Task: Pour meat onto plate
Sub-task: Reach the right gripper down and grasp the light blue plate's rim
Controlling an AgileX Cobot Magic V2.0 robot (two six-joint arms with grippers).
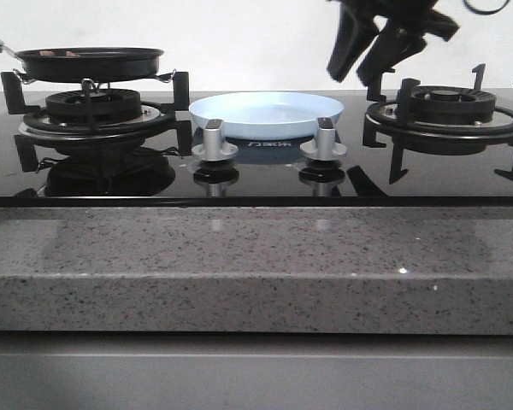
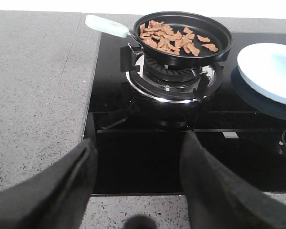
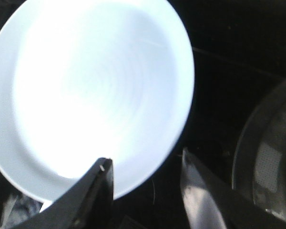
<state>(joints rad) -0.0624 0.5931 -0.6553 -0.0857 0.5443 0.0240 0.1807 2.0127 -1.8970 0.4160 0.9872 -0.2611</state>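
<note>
Meat: many small, flat, orange-brown pieces are lying loose in the black frying pan; they are gathering more toward the handle side, and a few pieces are sitting apart on the other side.
Frying pan: it is resting on the left burner of the black glass hob; its pale green handle is pointing out over the grey stone counter.
Plate: a wide, shallow, pale-blue dish with a glossy surface and a raised rim is sitting on the hob between the two burners, behind the two silver knobs; it is holding nothing.
Left gripper: its dark fingers are standing spread apart and grasping nothing; it is hanging over the front edge of the hob, well apart from the pan.
Right gripper: it is hovering in the air above the right edge of the plate, near the right burner; its fingers are parted and released, holding nothing.
</note>
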